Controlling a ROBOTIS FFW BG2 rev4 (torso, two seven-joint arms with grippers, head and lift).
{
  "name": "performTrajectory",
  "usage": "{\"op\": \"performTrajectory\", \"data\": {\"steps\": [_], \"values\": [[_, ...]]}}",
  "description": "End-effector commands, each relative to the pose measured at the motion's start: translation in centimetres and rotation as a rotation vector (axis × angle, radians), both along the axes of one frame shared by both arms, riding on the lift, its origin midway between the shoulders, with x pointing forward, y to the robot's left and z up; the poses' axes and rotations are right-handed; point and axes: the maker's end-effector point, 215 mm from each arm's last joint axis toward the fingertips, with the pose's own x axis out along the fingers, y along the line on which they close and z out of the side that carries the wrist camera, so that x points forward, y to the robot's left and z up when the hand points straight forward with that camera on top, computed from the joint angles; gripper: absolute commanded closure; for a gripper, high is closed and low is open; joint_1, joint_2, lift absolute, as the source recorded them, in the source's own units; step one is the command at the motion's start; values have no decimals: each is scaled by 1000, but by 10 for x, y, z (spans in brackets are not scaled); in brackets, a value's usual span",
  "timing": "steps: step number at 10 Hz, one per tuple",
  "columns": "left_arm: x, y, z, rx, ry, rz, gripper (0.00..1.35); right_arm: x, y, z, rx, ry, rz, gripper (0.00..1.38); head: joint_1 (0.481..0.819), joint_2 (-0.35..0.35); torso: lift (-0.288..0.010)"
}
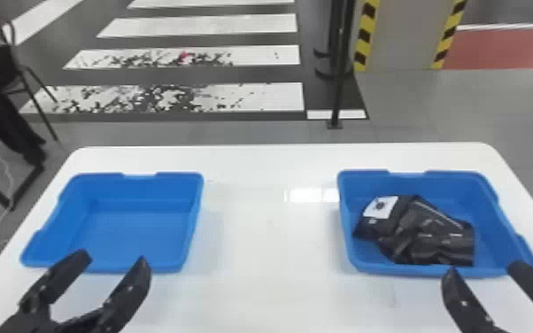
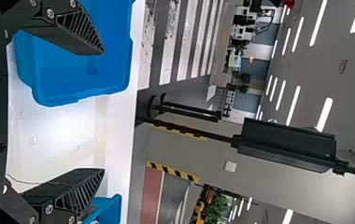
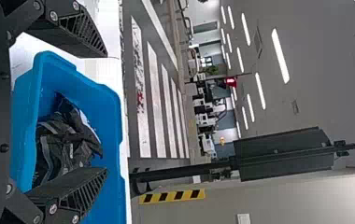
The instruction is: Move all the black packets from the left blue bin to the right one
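You look to be at the finish: the transfer seems done, and your next move likely calls only for drawing both arms away. The shallow blue plastic right bin point(image 1: 447, 188) holds crumpled, glossy black plastic packets point(image 1: 434, 232), overlapping too much to count. Well apart to its left, the matching left bin point(image 1: 133, 221) contains nothing visible. Your left gripper point(image 1: 113, 258) hangs well left of the right bin, your right gripper point(image 1: 483, 268) at its near edge; both are spread, grasping nothing.
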Motion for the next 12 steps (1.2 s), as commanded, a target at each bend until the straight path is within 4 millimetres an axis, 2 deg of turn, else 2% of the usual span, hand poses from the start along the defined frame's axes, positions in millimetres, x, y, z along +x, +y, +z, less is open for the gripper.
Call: {"op": "performTrajectory", "data": {"steps": [1,12], "values": [[0,0,0,-3,1,3,159,0,0,0,1,0,-1,170,695,75,-154],[-1,3,0,-3,-1,7,157,-1,0,0,12,1,2,170,695,79,-154]]}}
